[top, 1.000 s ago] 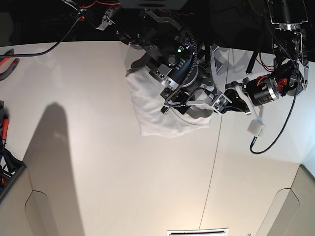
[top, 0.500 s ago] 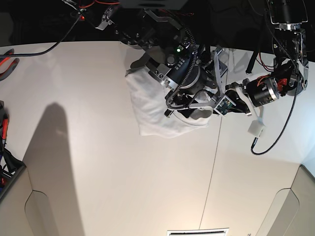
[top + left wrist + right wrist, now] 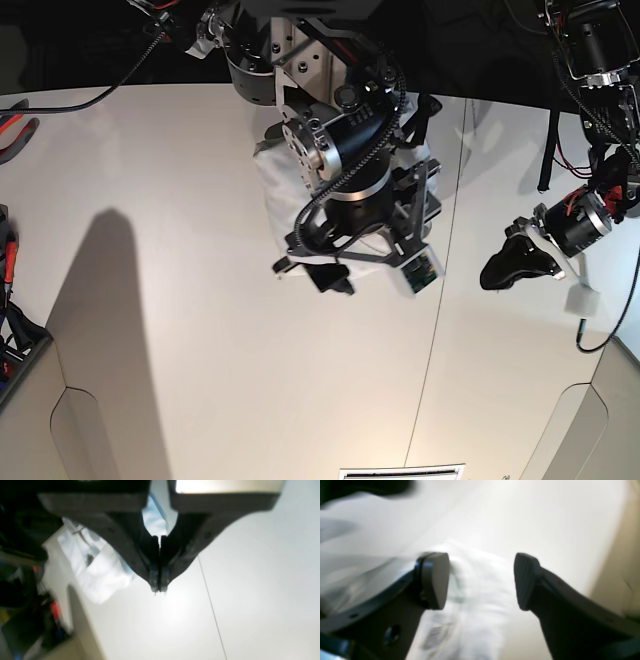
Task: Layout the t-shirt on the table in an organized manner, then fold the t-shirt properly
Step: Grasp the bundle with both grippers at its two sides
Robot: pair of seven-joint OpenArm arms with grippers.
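Two arms work over a white table (image 3: pixel 180 330). The shirt (image 3: pixel 470 605), bunched at the far middle of the table, lies directly under the right gripper (image 3: pixel 481 581), whose jaws stand wide apart above the cloth, holding nothing. The left gripper (image 3: pixel 157 585) is off to the side over bare table, well apart from the shirt, jaws pressed together and empty. The right arm is nearer.

Black-and-silver arms with coiled black cables, dark ribbed fingers (image 3: pixel 525 580).
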